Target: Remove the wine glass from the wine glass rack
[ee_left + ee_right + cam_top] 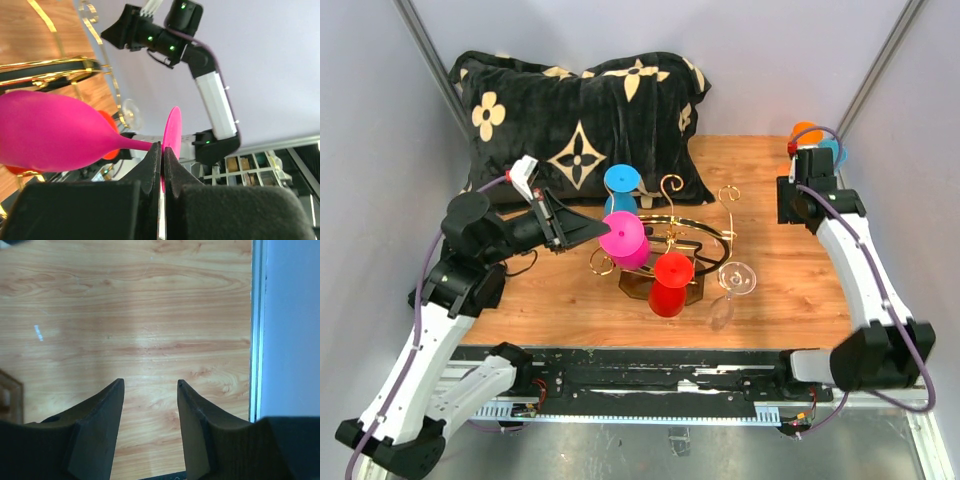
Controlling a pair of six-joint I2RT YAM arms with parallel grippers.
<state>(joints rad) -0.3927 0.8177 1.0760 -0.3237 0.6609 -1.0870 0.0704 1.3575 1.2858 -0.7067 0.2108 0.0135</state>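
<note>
The gold wire wine glass rack (pixel 698 229) stands mid-table on a dark base (pixel 638 290). A red glass (pixel 670 283), a blue glass (pixel 621 184) and a clear glass (pixel 735 280) are at it. My left gripper (pixel 586 233) is shut on the stem of a pink wine glass (pixel 625 238), which is held upside down at the rack's left edge. The left wrist view shows the jaws (pixel 163 150) pinching the stem between pink bowl (pixel 50 132) and foot (pixel 173 131), with the rack (pixel 60 65) behind. My right gripper (pixel 800 205) is open and empty over bare wood (pixel 150 385).
A black patterned pillow (pixel 580 120) lies at the back left. Orange and blue cups (pixel 810 135) sit in the back right corner behind the right arm. The table's right edge (pixel 256 330) and wall are close to the right gripper. Grey walls enclose the table.
</note>
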